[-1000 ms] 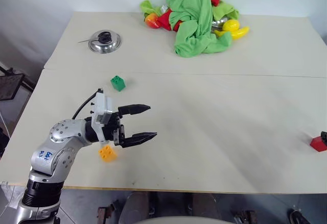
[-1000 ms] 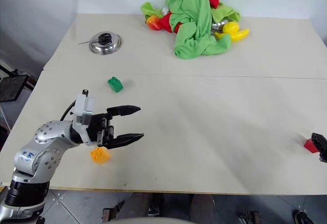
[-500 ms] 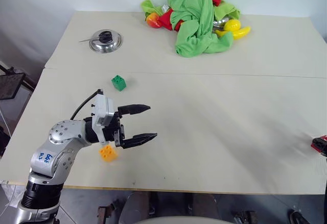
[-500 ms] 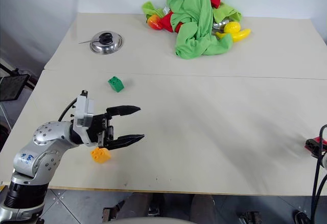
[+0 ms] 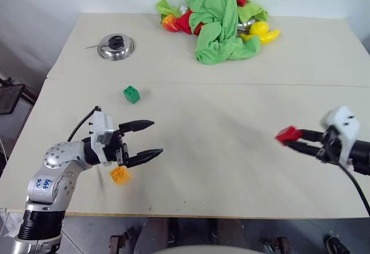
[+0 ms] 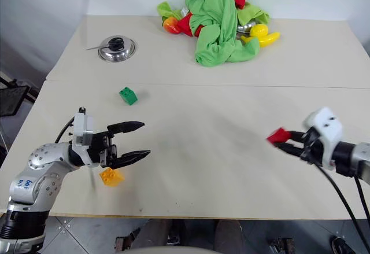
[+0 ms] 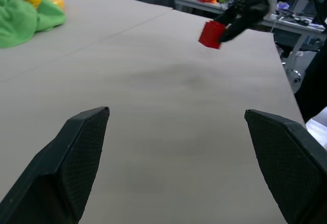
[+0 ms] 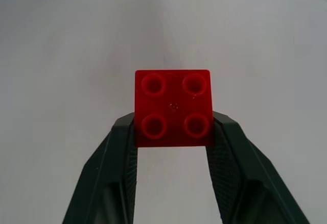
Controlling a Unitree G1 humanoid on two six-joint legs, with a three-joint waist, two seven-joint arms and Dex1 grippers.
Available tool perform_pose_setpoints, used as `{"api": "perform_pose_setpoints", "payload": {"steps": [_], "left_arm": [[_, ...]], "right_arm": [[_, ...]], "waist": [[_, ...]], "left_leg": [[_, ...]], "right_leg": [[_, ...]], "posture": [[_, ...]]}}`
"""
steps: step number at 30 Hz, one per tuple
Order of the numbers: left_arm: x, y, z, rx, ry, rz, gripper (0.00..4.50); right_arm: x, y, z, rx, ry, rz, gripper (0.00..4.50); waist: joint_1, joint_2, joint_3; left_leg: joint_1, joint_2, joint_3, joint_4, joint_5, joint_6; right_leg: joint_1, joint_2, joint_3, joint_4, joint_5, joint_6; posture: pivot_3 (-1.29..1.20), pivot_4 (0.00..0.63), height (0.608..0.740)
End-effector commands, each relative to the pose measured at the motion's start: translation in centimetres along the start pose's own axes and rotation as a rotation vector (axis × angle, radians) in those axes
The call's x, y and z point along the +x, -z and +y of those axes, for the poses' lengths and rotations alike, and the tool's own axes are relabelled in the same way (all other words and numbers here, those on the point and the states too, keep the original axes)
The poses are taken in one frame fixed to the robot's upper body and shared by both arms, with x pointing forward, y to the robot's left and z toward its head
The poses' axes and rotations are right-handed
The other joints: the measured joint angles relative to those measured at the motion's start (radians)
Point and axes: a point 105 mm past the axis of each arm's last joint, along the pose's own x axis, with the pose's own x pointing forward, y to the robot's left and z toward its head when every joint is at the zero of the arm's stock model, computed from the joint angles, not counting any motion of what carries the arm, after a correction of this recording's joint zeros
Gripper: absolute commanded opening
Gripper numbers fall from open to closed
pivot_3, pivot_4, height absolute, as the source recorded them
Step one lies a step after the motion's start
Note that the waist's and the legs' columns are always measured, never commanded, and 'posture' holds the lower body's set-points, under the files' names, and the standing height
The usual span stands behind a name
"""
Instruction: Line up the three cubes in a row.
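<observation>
On the tabletop point(image 5: 231, 167), going left to right: the left tool point(image 5: 143, 139) hovers at the near-left, its two black fingers spread wide and grasping nothing. The orange-yellow cube point(image 5: 119, 175) lies just beside it, at about seven o'clock from the fingertips, untouched. The green cube point(image 5: 132, 94) sits apart at about twelve o'clock from that tool, toward the middle of the left half. A metal lid point(image 5: 115, 47) lies farther back, at eleven o'clock from the green cube, and a pile of green and red cloth point(image 5: 217, 19) with yellow toy fruit point(image 5: 263, 30) crowds the far edge.

At the right, the right tool point(image 5: 295, 138) is clenched on the red cube point(image 5: 287, 134), held clear above the tabletop, studs facing the wrist camera.

Judged from this layout, the row is barely begun: one cube is in hand, two lie loose and unaligned, well apart from the red one. All three remain to be set side by side.

A small blue marking shows on the left arm's shoulder housing.
</observation>
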Motion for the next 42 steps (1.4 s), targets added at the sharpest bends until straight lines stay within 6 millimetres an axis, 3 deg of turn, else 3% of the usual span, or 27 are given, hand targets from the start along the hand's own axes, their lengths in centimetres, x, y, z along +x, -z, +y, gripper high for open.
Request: {"api": "perform_pose_setpoints", "payload": {"steps": [1,6,16,23,25,30,36,39,42], "left_arm": [[-1.0,-0.1,0.1,0.057,0.012,0.022,4.5],[-1.5,-0.3,0.6,0.079,0.004,0.031,4.5],[-1.7,-0.5,0.3,0.098,-0.002,0.031,4.5],[-2.4,-0.8,1.0,0.098,-0.069,0.023,4.5],[-3.2,-0.7,1.2,0.067,-0.107,0.018,4.5],[-6.4,0.5,2.3,0.03,-0.318,0.009,4.5],[-11.2,1.4,3.5,0.016,-0.625,-0.054,4.5],[-13.6,1.6,3.8,-0.005,-0.764,-0.095,4.5],[-15.3,2.6,3.6,-0.014,-0.878,-0.11,4.5]], "right_arm": [[1.4,1.1,-0.6,-0.154,-0.158,0.053,1.47],[4.0,-0.5,-2.5,-0.248,-0.29,-0.043,1.47],[4.4,0.0,-3.8,-0.313,-0.391,-0.008,1.47],[3.8,-2.2,-4.5,-0.364,-0.344,-0.111,3.81],[2.9,-2.8,-4.5,-0.369,-0.311,-0.166,4.44],[0.0,-4.4,-3.2,-0.213,-0.22,-0.446,4.47],[-1.3,-4.6,-0.1,-0.053,-0.037,-0.738,4.47],[-1.5,-3.6,0.8,0.028,0.109,-0.786,4.47],[-2.0,-0.8,1.5,0.036,0.274,-0.744,4.47]], "waist": [[-0.005,-0.001,0.001],[-0.011,-0.002,0.002],[-0.008,-0.002,0.003],[-0.012,-0.002,0.003],[-0.012,-0.002,0.003],[-0.003,-0.002,0.003],[-0.001,-0.003,0.002],[-0.001,-0.003,0.002],[-0.003,-0.003,0.002]], "left_leg": [[0.0,0.001,0.0,0.0,0.0,0.0],[-0.001,0.003,-0.001,0.001,0.001,0.0],[-0.002,0.002,-0.006,0.002,0.001,0.0],[-0.002,0.003,-0.006,0.004,0.001,0.0],[-0.002,0.003,-0.006,0.004,0.001,0.0],[-0.003,0.003,-0.008,0.004,0.001,0.0],[-0.003,0.002,-0.008,0.004,0.0,0.0],[-0.002,0.003,-0.008,0.004,0.0,-0.001],[-0.001,0.002,-0.006,0.004,0.0,-0.001]], "right_leg": [[0.0,-0.001,0.0,0.0,0.0,0.0],[0.0,-0.001,-0.002,0.0,0.0,0.0],[0.002,-0.003,-0.006,0.001,0.0,0.0],[0.002,-0.003,-0.006,0.002,0.0,0.0],[0.002,-0.003,-0.006,0.001,0.0,0.0],[0.002,-0.003,-0.007,0.001,0.0,0.0],[0.003,-0.003,-0.008,0.001,0.0,0.0],[0.003,-0.003,-0.007,0.002,0.0,0.0],[0.002,-0.004,-0.005,0.003,0.0,0.0]], "posture": [[0.0,0.15,0.74],[0.0,0.15,0.74],[0.0,0.15,0.74],[0.0,0.15,0.74],[0.0,0.15,0.74],[0.0,0.15,0.74],[0.0,0.15,0.74],[0.0,0.15,0.74],[0.0,0.15,0.74]]}}
